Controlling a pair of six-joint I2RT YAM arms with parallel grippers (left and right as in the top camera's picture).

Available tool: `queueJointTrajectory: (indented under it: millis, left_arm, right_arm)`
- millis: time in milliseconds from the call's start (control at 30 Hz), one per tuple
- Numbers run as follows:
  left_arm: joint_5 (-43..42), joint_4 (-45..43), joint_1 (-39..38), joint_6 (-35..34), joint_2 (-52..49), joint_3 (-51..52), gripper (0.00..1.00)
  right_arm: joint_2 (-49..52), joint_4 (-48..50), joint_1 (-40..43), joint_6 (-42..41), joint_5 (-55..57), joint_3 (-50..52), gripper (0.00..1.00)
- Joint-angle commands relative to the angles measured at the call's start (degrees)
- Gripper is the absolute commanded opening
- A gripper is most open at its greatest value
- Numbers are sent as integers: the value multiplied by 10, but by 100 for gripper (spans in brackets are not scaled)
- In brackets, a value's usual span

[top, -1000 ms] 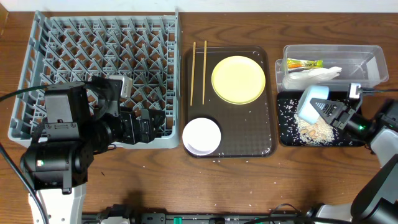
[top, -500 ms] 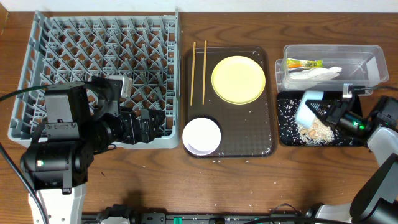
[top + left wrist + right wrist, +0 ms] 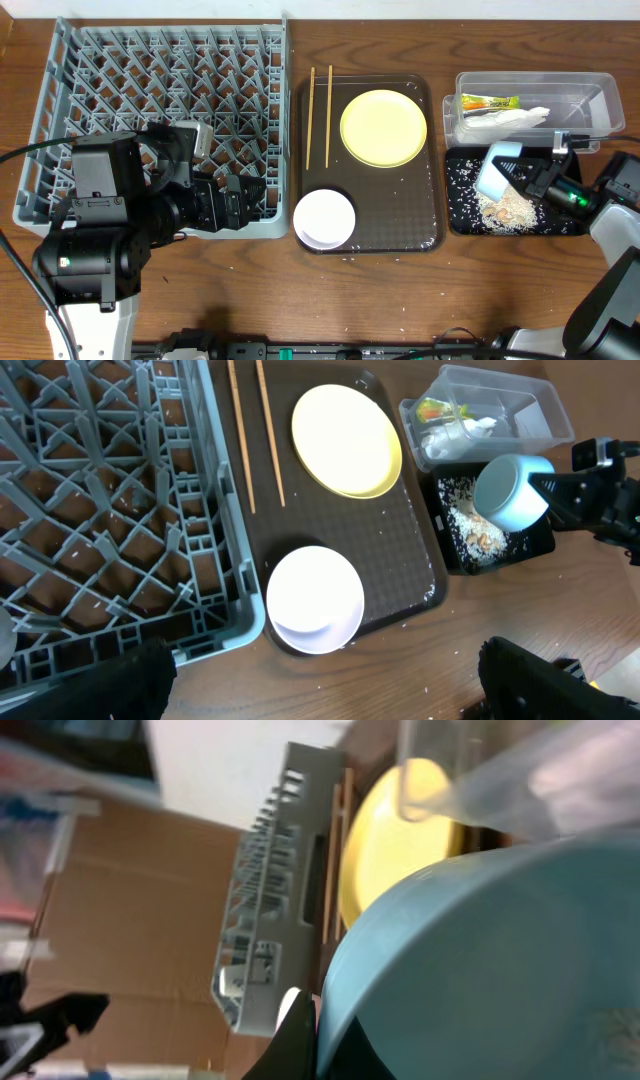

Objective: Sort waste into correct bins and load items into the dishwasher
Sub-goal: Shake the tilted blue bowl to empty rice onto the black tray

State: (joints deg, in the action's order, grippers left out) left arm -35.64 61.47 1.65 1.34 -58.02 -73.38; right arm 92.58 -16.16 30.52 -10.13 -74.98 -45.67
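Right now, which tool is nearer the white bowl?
Left. The left tool is over the dish rack, beside the white bowl; the right tool holds the light blue bowl over the black tray.

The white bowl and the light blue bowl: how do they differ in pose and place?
The white bowl rests flat on the brown tray; the light blue bowl is tipped on its side above the black tray. The white bowl is free; the light blue bowl is gripped by the right pincer. Both are round.
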Motion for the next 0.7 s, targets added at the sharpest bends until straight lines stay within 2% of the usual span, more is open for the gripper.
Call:
queueJointTrajectory:
  millis: [0, 33, 267, 367, 400, 467, 500, 567, 667]
  left_arm:
    - [3, 0, -2, 3, -1, -11, 98]
    - [3, 0, -2, 3, -1, -11, 98]
    - [3, 0, -2, 3, -1, -11, 98]
    - [3, 0, -2, 3, -1, -11, 98]
    - [3, 0, -2, 3, -1, -11, 98]
    - [3, 0, -2, 3, -1, -11, 98]
    - [3, 0, -2, 3, -1, -11, 98]
    - [3, 0, -2, 3, -1, -11, 98]
    - [3, 0, -2, 3, -1, -11, 98]
  right_arm:
    - [0, 14, -8, 29, -72, -4, 1]
    - [0, 31, -12, 66, -146, -4, 1]
    - [-1, 50, -21, -14, -56, -5, 1]
    - [-1, 74, -25, 49, -144, -5, 1]
    - [-1, 75, -27, 36, -123, -5, 1]
    - [-1, 50, -27, -92, 9, -5, 1]
    - [-1, 31, -27, -122, 54, -5, 1]
    - [-1, 26, -29, -104, 40, -5, 1]
    - [-1, 70, -31, -10, -96, -5, 1]
